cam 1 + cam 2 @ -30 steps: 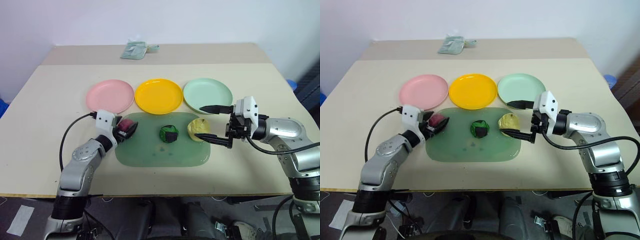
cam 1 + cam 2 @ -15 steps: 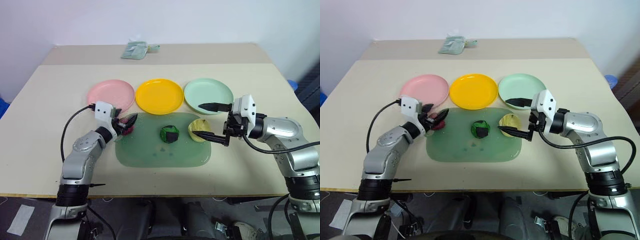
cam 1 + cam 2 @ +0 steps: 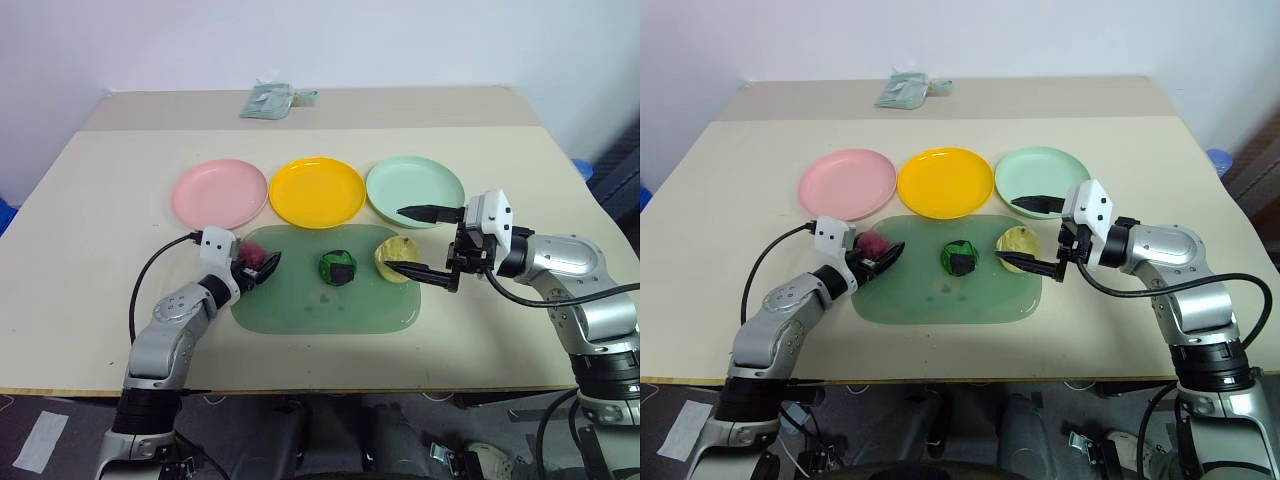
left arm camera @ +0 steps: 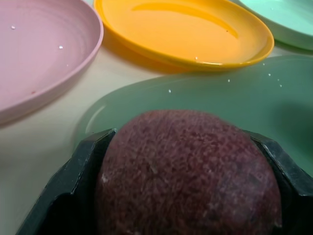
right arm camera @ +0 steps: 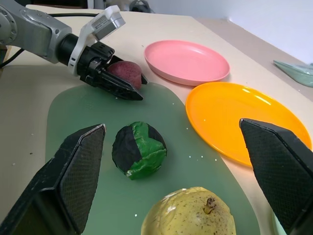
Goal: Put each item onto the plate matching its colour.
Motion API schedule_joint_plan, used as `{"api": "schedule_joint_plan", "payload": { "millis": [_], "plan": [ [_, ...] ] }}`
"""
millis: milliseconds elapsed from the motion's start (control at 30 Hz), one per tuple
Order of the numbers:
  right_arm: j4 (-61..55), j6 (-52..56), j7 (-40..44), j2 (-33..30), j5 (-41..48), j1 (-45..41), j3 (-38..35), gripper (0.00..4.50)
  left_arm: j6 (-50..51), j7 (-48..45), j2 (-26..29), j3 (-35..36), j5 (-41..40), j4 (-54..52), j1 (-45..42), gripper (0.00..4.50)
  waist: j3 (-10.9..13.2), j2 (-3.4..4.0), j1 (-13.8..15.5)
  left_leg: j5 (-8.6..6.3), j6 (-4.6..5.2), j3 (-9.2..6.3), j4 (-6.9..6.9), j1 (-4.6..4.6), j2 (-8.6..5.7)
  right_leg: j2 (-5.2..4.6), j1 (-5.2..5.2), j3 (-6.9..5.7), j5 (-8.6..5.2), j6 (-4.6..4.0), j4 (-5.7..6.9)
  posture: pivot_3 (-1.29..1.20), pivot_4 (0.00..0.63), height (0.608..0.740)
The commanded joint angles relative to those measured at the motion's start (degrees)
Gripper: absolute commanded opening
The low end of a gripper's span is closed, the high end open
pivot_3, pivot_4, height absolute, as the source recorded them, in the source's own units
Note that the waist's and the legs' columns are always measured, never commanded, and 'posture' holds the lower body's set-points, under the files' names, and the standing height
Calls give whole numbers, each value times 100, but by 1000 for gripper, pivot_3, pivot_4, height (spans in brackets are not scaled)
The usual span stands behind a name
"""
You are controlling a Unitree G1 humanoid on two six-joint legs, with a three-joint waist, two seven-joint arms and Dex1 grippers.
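**Maroon ball gripped at its widest girth; two balls loose on the mat**

Head views: The left gripper (image 3: 255, 270) is closed on the maroon ball (image 3: 872, 245), which sits at the left end of the green mat (image 3: 330, 300), just beside the pink plate (image 3: 220, 192). The green-and-black ball (image 3: 338, 267) lies mid-mat. The pale yellow ball (image 3: 396, 256) lies at the right end, below the widely spread fingers of the right gripper (image 3: 420, 243), untouched. The yellow plate (image 3: 318, 190) and mint plate (image 3: 415, 190) are bare.

Left wrist view: The maroon ball (image 4: 188, 174) shows a rough, matte, finely grained skin. Both fingers (image 4: 80, 176) bear on opposite flanks. Judgement: light, grippy, probably slightly yielding; this hold suits it.

Right wrist view: The yellow ball (image 5: 190, 215) is lumpy and smoother-skinned, so likely more slippery. Grasp across the middle, below the stem dimple.
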Motion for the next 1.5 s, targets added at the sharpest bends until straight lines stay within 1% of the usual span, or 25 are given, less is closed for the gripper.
{"api": "schedule_joint_plan", "payload": {
  "millis": [33,133,233,300,433,600,633,667,700,733,800,867,933,1067,1133,1200,1233,1267,1333,1433,1500],
  "plan": [
    [-79,-92,-28,27,25,-123,-125,4500,-135,145,-109,194,-74,-256,-117,2583,0,0,1,0,0,0,0,0,0,0,0,0,0,0,0,0,150,740],
    [-67,-104,-69,61,21,-161,-129,4500,-205,469,-329,495,-211,-248,-485,2583,1,-3,19,0,0,0,2,0,0,0,1,0,0,0,0,0,150,740],
    [-46,-90,-179,153,16,-233,-122,4500,-304,1094,-430,820,-29,132,-1145,2583,2,-4,18,0,-1,-1,5,-1,0,0,3,-1,0,1,1,0,150,740],
    [-37,-73,-229,201,-5,-271,-97,4500,-410,1551,-389,1025,183,610,-1633,2583,1,-4,5,1,-2,-1,7,-1,0,1,2,-2,1,2,3,0,150,740],
    [-25,-82,-306,284,-64,-299,-31,4500,-844,2368,-237,1250,717,2096,-2439,2583,0,-4,-16,16,-27,1,4,0,-1,2,0,-1,1,3,5,0,150,740],
    [50,-91,-390,386,-135,-391,-9,4500,-1685,2720,-315,1389,849,3626,-3086,2583,1,-7,2,18,-30,2,5,-2,-3,2,-2,-1,3,5,5,0,150,740],
    [78,-109,-402,402,-161,-411,-6,4500,-1854,2700,-332,1375,849,3852,-3165,3423,2,-8,7,19,-30,2,8,-2,-4,1,-1,-1,4,7,6,0,150,740],
    [97,-125,-416,416,-185,-423,-5,4500,-1986,2680,-353,1375,841,4030,-3221,3765,2,-8,6,19,-29,2,11,-4,-4,1,0,-1,5,10,6,0,150,740],
    [110,-130,-429,431,-204,-437,-6,4500,-2113,2610,-394,1404,772,4155,-3260,4287,2,-8,8,18,-29,2,12,-4,-4,1,1,-1,6,11,6,0,150,740],
    [114,-124,-442,446,-215,-452,-6,4500,-2184,2530,-420,1385,749,4212,-3267,4472,1,-9,4,18,-28,2,13,-4,-5,1,3,-1,7,12,6,0,150,740],
    [88,-88,-478,474,-216,-470,-7,4500,-2224,2244,-547,1427,515,4023,-3166,4472,1,-9,-3,18,-28,2,13,-4,-5,0,2,-1,7,13,5,0,150,740],
    [53,-71,-499,485,-207,-462,-10,4500,-2188,2015,-578,1355,442,3478,-2837,4472,1,-9,-11,18,-29,2,11,-5,-5,0,0,-1,7,13,5,0,150,740],
    [10,-52,-521,493,-193,-447,0,4500,-1883,1492,-616,1320,33,2657,-2365,4472,1,-8,-61,18,-29,4,9,-5,-4,-1,-3,2,7,13,5,0,150,740],
    [-62,-4,-531,511,-177,-456,62,4500,-1491,648,-387,1067,-317,1299,-1443,4472,1,-7,-129,19,-29,6,6,-5,-3,0,-10,7,7,11,14,0,150,740],
    [-96,42,-522,508,-202,-503,137,4500,-1271,208,-241,1027,-645,636,-967,4472,0,-7,-132,18,-27,6,8,-5,-3,0,-10,7,6,11,17,0,150,740],
    [-191,291,-604,468,-352,-702,370,4500,-1240,-508,212,962,-771,20,-286,4472,-1,-4,-164,11,-15,5,10,-5,-3,0,-9,8,6,10,19,0,150,740],
    [-221,478,-700,457,-471,-850,510,4500,-1367,-736,459,940,-644,-116,-1,4472,0,-2,-186,10,-14,6,7,-5,-3,0,-12,10,6,9,20,0,150,740],
    [-233,642,-802,464,-594,-998,635,4500,-1557,-941,629,961,-571,-161,218,4472,-1,3,-194,10,-15,8,3,-4,-2,1,-17,15,5,8,22,0,150,740],
    [-207,946,-946,487,-862,-1324,911,4500,-1722,-1585,1049,1057,-683,-147,596,4472,-1,7,-162,9,-13,8,-4,-4,-1,2,-26,17,1,0,31,0,150,740],
    [-206,1209,-819,451,-1196,-1745,1406,4500,-1979,-2602,1628,1099,-832,-113,1050,4472,0,7,-119,5,-8,7,-4,-4,-1,1,-33,16,-3,-7,40,0,150,740],
    [-180,1460,-745,505,-1305,-1992,1687,4500,-2256,-3201,1888,1114,-898,-66,1270,4472,0,7,-72,2,-5,6,-1,-4,-1,0,-48,15,-3,-7,35,0,150,740]
  ]
}}
